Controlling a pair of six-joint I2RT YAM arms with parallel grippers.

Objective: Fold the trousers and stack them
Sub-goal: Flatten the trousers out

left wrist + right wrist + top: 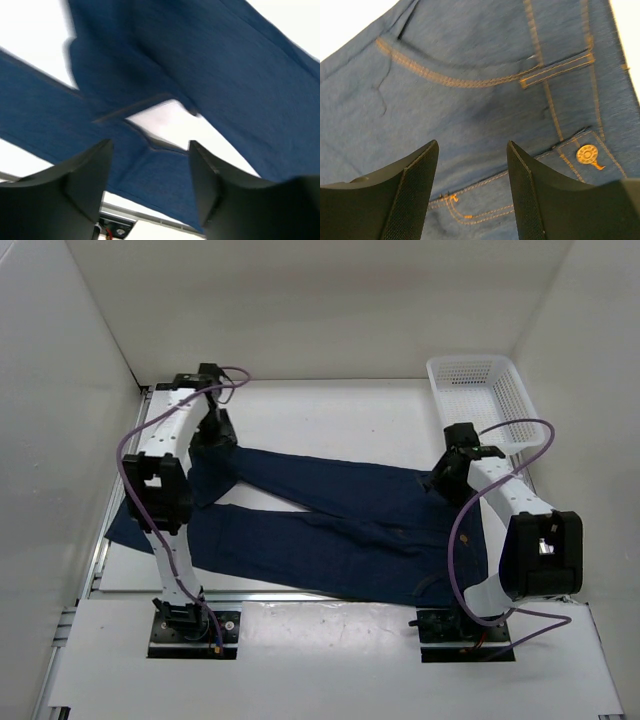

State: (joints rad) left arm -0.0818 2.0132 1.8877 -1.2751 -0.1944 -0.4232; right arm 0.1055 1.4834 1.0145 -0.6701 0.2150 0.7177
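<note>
The trousers [330, 525] lie flat across your counter [330, 415], waist at 3 o'clock, legs splayed toward 9. Your right jaws hang over the waist, left jaws over the legs, both wide and empty. They look unfolded, so grip an edge next.

bright even overhead light, soft shadows, white table [330, 415] glaring, left wrist view seemingly motion-blurred, right wrist sharp

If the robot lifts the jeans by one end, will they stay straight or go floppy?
Probably floppy: the jeans lie flat and creased on the table, so a lifted end would likely droop. The cloth looks thick, with heavy stitching, so they may be rather heavy. They likely won't roll or break.
</note>
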